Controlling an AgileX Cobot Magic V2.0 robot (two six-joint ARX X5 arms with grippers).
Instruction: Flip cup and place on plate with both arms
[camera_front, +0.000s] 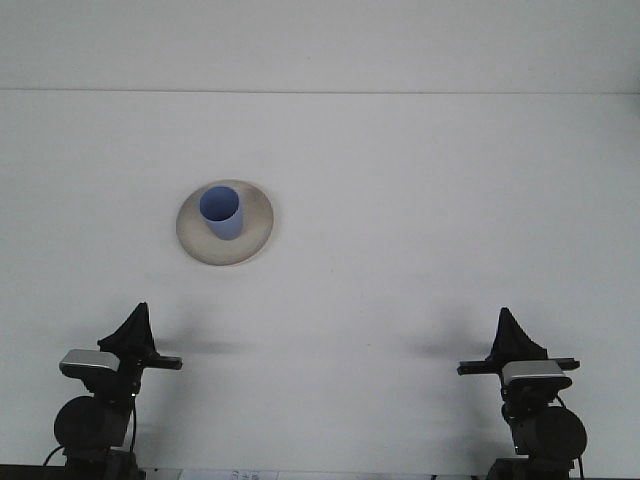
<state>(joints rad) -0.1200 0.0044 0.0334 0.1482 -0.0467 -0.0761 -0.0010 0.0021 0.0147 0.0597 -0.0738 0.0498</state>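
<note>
Blue cup (221, 214) stands upright, mouth up, on the beige plate (226, 223), a little toward the plate's far-left part and touching it; the plate sits on the white counter (400, 200), left of centre and nearer the far edge than the near one. Judged from this layout, the flip and the placement look done: the cup rests squarely inside the rim with nothing holding it. Left gripper (137, 325) is parked at the near-left corner of the counter, right gripper (508, 327) at the near-right corner, both well apart from the plate and holding nothing. Each shows as one dark pointed shape with no visible gap, so the fingers read as closed together. That parked pose suits a rest position, clear of the cup so nothing can knock it.
</note>
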